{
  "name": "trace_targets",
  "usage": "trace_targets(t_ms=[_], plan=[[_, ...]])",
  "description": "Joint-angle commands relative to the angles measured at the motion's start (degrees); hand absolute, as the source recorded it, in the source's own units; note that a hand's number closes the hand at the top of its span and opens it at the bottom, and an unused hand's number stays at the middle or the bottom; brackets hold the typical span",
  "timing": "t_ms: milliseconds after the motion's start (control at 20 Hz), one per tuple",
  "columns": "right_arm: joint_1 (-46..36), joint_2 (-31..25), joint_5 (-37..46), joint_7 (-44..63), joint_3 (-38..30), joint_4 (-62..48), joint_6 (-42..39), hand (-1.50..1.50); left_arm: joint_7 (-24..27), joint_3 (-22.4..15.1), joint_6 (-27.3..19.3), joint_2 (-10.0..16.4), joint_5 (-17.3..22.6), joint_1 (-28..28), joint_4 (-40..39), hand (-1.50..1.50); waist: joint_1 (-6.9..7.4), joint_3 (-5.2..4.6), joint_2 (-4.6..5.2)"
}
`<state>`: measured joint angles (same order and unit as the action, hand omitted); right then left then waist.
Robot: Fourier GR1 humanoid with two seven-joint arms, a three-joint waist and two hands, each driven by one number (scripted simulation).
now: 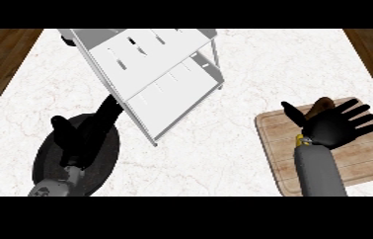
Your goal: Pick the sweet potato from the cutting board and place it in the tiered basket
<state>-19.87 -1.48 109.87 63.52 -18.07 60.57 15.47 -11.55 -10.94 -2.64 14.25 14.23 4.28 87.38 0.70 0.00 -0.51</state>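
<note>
A brown sweet potato (321,105) lies on the wooden cutting board (280,134) at the right; only its upper end shows above my right hand (336,126). That hand hovers over it, open, with fingers spread and pointing up-right. The white tiered basket (157,67) stands at the upper centre, its two slotted shelves tilted in this view. My left hand (84,134) is at the lower left, open, fingers pointing up toward the basket's lower corner.
A dark round pan or plate (105,169) lies under my left hand at the lower left. The white marble counter (241,159) spreads between basket and board. Wooden floor shows past the counter's left and right top corners.
</note>
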Motion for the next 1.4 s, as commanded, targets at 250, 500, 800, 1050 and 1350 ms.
trace_targets(t_ms=[250,500,800,1050,1350], plan=[[-7.4,-5.0,-4.7,-2.8,-3.3,-15.3,8.2,1.5,0.4,1.4,1.1,-2.9,-1.5,5.3,-3.8,0.0,-0.19,0.04,0.79],[-5.7,-4.5,-1.5,-1.2,-1.8,-16.3,9.3,1.5,-0.3,3.2,2.5,-1.8,-1.1,5.4,-1.8,0.0,-0.31,0.03,0.71],[-6.3,-2.5,0.7,0.0,0.3,-14.6,13.6,1.5,0.8,0.8,0.0,-5.1,-4.6,2.1,-1.0,0.0,-0.4,0.02,0.62],[-8.3,1.3,-11.6,-28.2,8.1,-16.2,11.1,1.5,-1.5,1.4,1.6,-3.5,-2.9,2.9,1.0,0.0,0.73,0.19,0.43],[-10.5,1.3,-25.8,-53.1,14.7,-17.6,3.7,1.5,-2.5,0.3,2.8,-3.9,-2.2,3.2,0.9,0.0,3.87,0.59,0.34]])
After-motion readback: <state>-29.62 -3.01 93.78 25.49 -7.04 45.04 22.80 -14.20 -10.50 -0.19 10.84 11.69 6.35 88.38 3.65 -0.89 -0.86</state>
